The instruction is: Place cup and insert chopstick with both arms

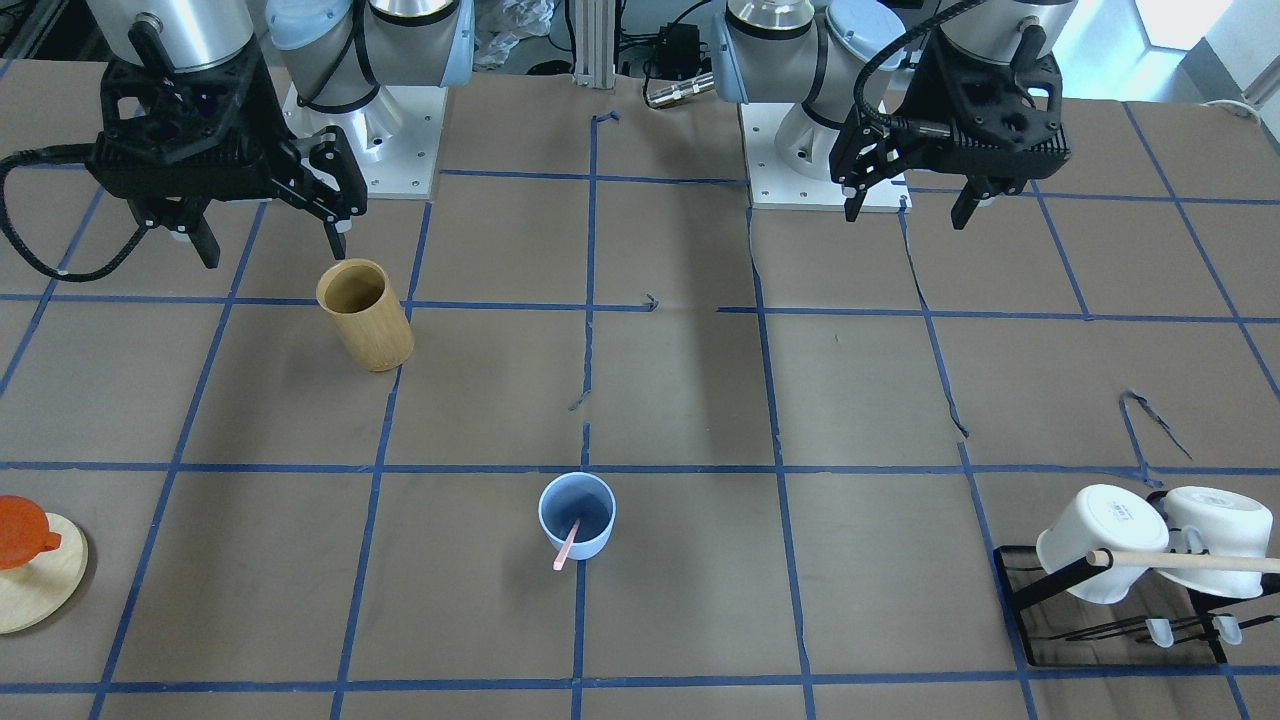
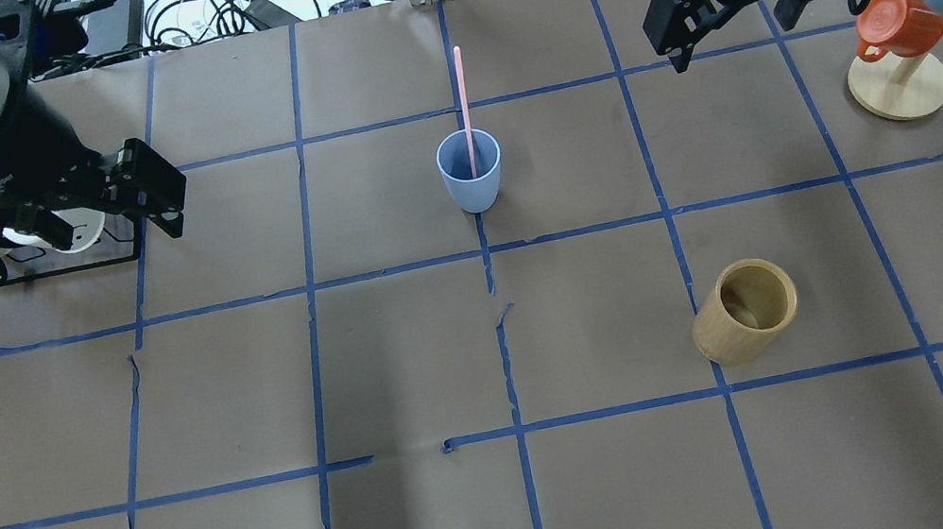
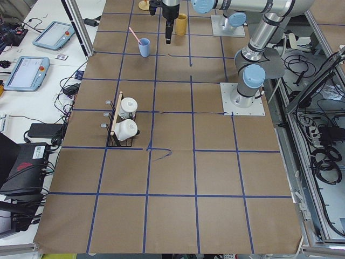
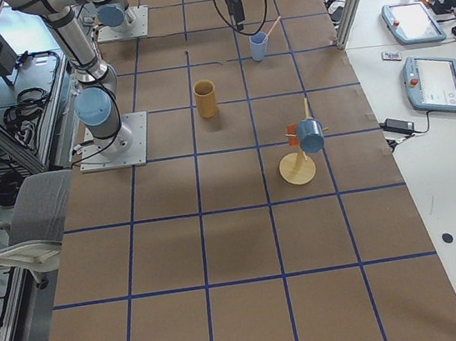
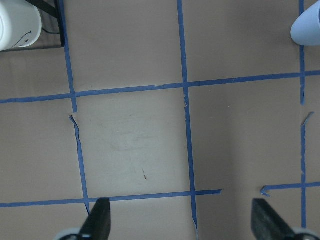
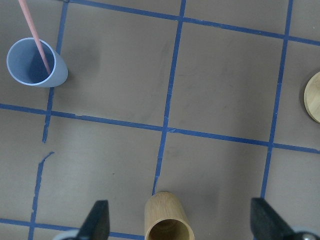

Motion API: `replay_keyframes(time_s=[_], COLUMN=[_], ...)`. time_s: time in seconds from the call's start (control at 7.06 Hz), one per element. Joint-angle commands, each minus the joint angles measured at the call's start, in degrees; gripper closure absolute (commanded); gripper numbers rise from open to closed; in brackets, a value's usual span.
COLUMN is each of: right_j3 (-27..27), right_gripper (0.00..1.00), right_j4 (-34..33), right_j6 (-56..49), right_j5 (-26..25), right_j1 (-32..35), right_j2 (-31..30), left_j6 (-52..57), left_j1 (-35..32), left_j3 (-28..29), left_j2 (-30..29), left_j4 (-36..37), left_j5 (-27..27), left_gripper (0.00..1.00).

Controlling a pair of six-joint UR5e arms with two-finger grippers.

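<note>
The light blue cup point(image 1: 577, 515) stands upright near the table's middle, on the side far from my base; it also shows in the overhead view point(image 2: 470, 171). A pale pink chopstick point(image 1: 566, 545) leans inside it, its top sticking out over the rim point(image 2: 463, 98). My left gripper point(image 1: 905, 205) is open and empty, hovering well away from the cup, near the mug rack in the overhead view point(image 2: 103, 228). My right gripper point(image 1: 272, 245) is open and empty above the table beside the bamboo cylinder. The right wrist view shows the cup point(image 6: 37, 64) with the chopstick point(image 6: 35, 35) in it.
A tan bamboo cylinder point(image 1: 365, 315) stands under my right gripper's side. A black rack with white mugs point(image 1: 1140, 545) and a wooden rod sits on my left. An orange cup on a round wooden stand point(image 1: 25, 530) sits at my far right.
</note>
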Motion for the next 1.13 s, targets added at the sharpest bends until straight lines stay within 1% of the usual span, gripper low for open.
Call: replay_keyframes(time_s=[0.0, 0.42, 0.57, 0.99], right_j3=[0.1, 0.0, -0.4, -0.3], right_gripper=[0.00, 0.00, 0.00, 0.00], right_j4=[0.0, 0.5, 1.9, 2.9], right_j6=[0.0, 0.1, 0.1, -0.1], right_j5=[0.1, 0.1, 0.1, 0.8], right_j1=[-0.2, -0.2, -0.2, -0.1], right_j2=[-0.1, -0.2, -0.5, -1.0], left_j6=[0.0, 0.0, 0.0, 0.0], left_j1=[0.0, 0.1, 0.1, 0.1], left_j3=[0.0, 0.0, 0.0, 0.0], left_j2=[-0.1, -0.2, -0.2, -0.2], left_j4=[0.1, 0.1, 0.1, 0.1], left_j5=[-0.1, -0.2, -0.2, 0.0], left_gripper=[0.00, 0.00, 0.00, 0.00])
